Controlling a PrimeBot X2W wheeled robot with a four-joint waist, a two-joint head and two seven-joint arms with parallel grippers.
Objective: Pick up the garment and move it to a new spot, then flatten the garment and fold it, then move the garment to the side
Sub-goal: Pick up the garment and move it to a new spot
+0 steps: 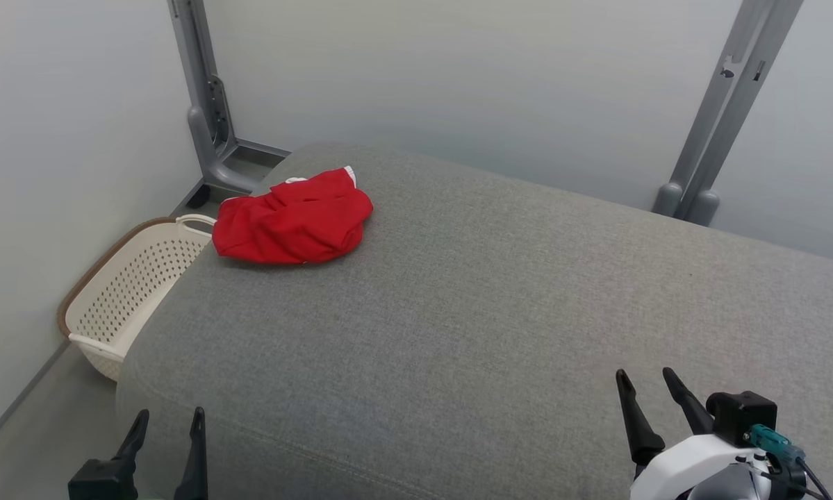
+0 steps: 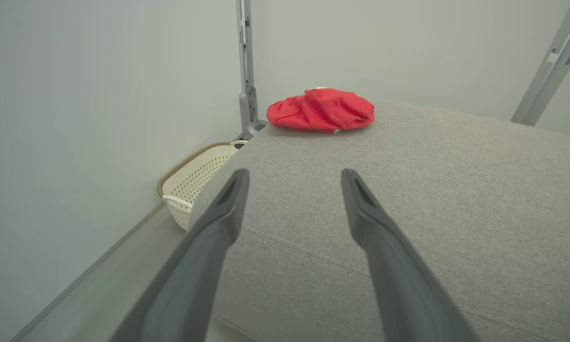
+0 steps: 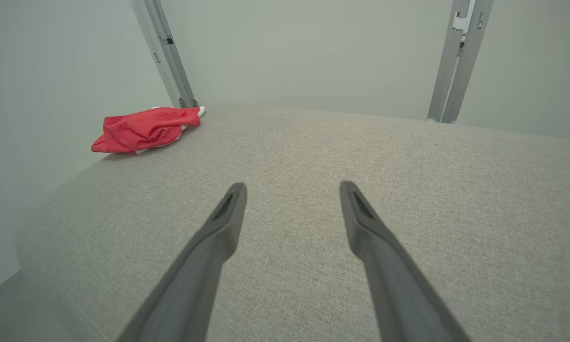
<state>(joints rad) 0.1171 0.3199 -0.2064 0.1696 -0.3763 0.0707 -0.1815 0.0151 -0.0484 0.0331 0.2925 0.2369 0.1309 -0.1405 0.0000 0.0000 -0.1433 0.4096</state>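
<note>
Hands idling, nothing grabbed
The left hand [image 1: 169, 417] and right hand [image 1: 645, 378] are hovering over the grey cushion's [image 1: 458, 312] near edge, fingers spread; the red garment [image 1: 291, 219] is lying crumpled at its far-left corner.

The grey upholstered surface [image 1: 492, 298] offers wide open room: bare fabric runs from its near edge across the middle and right side to the far edge. The red garment [image 1: 294, 219] lies in a heap at the far left corner, open to approach from the front and the right. On its left the room is tight: the left wall [image 1: 55, 139] stands close, with a perforated cream basket [image 1: 131, 285] on the floor between wall and surface. Behind it rises the left post [image 1: 204, 104]; the right post [image 1: 722, 111] stands at the far right against the back wall [image 1: 458, 83]. The left gripper [image 1: 169, 413] and right gripper [image 1: 645, 375] hang at the near edge, jaws apart, with bare fabric ahead.
</note>
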